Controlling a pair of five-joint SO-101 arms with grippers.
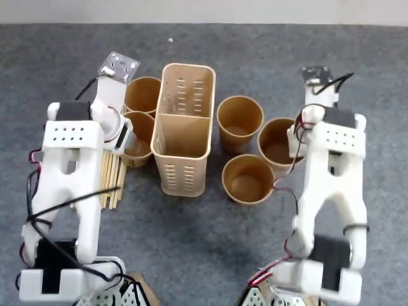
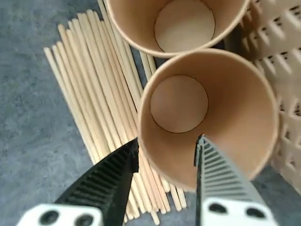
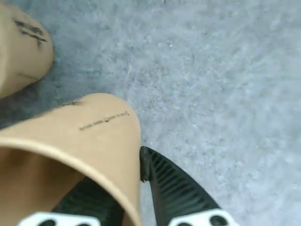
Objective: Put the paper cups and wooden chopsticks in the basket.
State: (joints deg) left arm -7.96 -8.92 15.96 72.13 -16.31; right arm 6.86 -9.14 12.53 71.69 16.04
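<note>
Two arms flank the slotted basket [image 1: 183, 127] on the grey counter [image 1: 210, 255]. We see the left gripper [image 2: 167, 143] at the front cup [image 2: 207, 113] of a pair just left of the basket. Its fingers [image 2: 113, 179] are parted, one inside the rim and one outside, not pressed against the wall. The back cup [image 2: 183, 23] sits right against it. The wooden chopsticks [image 2: 89, 94] lie in a loose bundle beside this pair, on the side away from the basket. Right of the basket stand the far cup [image 1: 240, 122], the near cup [image 1: 247, 180] and the outer cup [image 3: 70, 155], all upright. The right gripper [image 3: 120, 176] is clamped narrowly on the outer cup's wall, one finger inside and one outside.
</note>
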